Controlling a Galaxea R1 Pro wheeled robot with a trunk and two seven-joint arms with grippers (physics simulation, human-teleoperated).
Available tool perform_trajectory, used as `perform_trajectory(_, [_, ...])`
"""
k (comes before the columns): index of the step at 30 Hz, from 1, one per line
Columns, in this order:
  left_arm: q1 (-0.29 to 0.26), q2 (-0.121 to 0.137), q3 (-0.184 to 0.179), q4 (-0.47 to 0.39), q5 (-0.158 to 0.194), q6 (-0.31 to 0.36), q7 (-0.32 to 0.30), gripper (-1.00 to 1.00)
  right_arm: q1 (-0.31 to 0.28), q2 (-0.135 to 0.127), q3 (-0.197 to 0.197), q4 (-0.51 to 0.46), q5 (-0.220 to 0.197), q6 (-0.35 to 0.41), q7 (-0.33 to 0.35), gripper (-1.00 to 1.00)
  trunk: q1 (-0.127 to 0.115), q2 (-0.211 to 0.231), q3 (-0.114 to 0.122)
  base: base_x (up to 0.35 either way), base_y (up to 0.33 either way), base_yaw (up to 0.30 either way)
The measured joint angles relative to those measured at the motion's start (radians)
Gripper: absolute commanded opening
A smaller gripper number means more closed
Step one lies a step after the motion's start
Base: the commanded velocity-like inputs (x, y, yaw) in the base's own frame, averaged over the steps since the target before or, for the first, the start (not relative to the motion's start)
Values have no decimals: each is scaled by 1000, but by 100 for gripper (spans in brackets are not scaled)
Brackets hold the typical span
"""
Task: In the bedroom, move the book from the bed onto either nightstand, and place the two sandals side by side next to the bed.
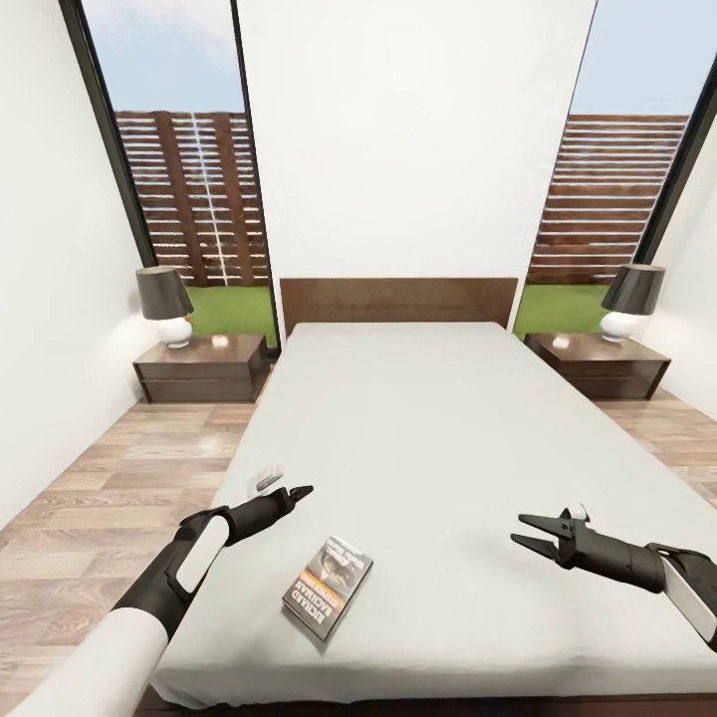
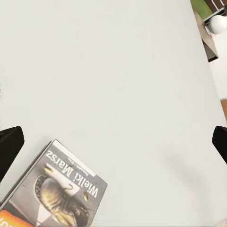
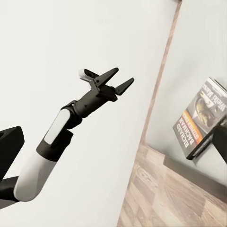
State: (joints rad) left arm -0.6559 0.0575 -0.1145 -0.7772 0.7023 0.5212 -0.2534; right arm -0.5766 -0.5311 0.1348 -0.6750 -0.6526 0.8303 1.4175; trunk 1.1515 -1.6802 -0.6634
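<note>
The book (image 1: 327, 586) lies flat on the pale grey bed (image 1: 428, 418), near its foot and left of centre; its dark cover with white lettering and an orange band also appears in the left wrist view (image 2: 66, 189) and the right wrist view (image 3: 203, 118). My left gripper (image 1: 297, 493) hovers open well above the mattress, a short way up and left of the book, with nothing between its fingers (image 3: 116, 74). My right gripper (image 1: 523, 531) hangs open over the bed's right part, well apart from the book. The sandals are out of view.
Two dark brown nightstands flank the headboard, left (image 1: 199, 366) and right (image 1: 597, 363). Each carries a lamp with a dark shade, one on the left (image 1: 164, 304) and one on the right (image 1: 629, 299). Wood-plank floor (image 1: 90, 498) runs along both sides of the bed.
</note>
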Motion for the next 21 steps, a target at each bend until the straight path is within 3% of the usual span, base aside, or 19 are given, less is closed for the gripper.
perform_trajectory(7, [0, -5, 0, 0, 0, 0, 0, 100, 0, -7, -3, -33, -8, 11, 10, 100, 27, -49, -22, 0, 0, 0])
perform_trajectory(16, [0, -13, -1, 1, 0, 0, 0, 100, -1, -24, -6, -170, -9, 97, 4, 100, 27, -49, -22, 0, 0, 0])
perform_trajectory(21, [0, -20, -2, 4, 1, -1, 0, 100, -1, -24, -6, -207, -2, 98, -2, 100, 46, -84, -38, 0, 0, 0])
